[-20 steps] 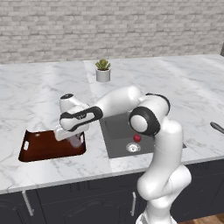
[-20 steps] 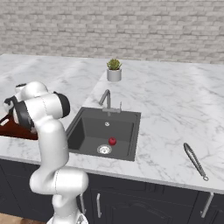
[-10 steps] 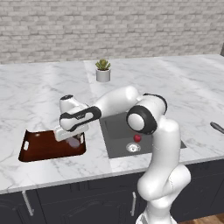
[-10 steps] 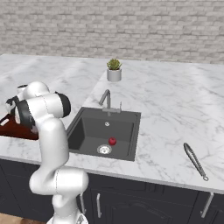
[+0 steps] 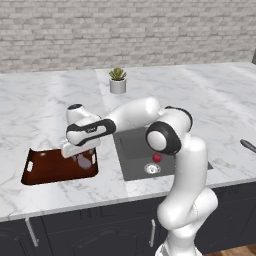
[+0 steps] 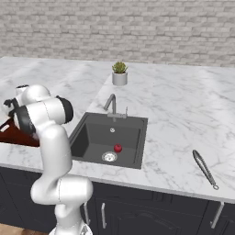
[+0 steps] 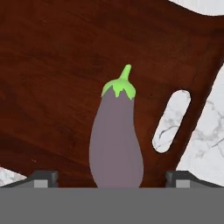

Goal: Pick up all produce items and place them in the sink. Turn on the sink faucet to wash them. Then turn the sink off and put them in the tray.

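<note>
My gripper (image 7: 111, 177) hung low over the tray (image 5: 47, 167), its two fingertips (image 7: 43, 177) spread wide apart with clear gaps on either side of the eggplant (image 7: 116, 140). I was not clamped on it; the jaws stood open. In the hand view the eggplant lay flat on the dark reddish wood, its purple body running from between my tips toward twelve o'clock and ending in a green cap and stem. One of the tray's cut-out handle slots sat at about three o'clock from the eggplant, with white marble showing through it and beyond the curved tray end.

From the left base view, my hand (image 5: 79, 149) was over the right part of the tray, which rested on the marble counter (image 5: 45, 110) at nine o'clock from the sink (image 5: 131, 150). The round red fruit (image 6: 118, 148) lay on the sink floor, just beside the silver drain (image 6: 109, 157), at about one o'clock from it. The faucet (image 6: 111, 104) stood at the back rim of the basin, and a potted succulent (image 6: 120, 73) sat farther back on the counter.
</note>
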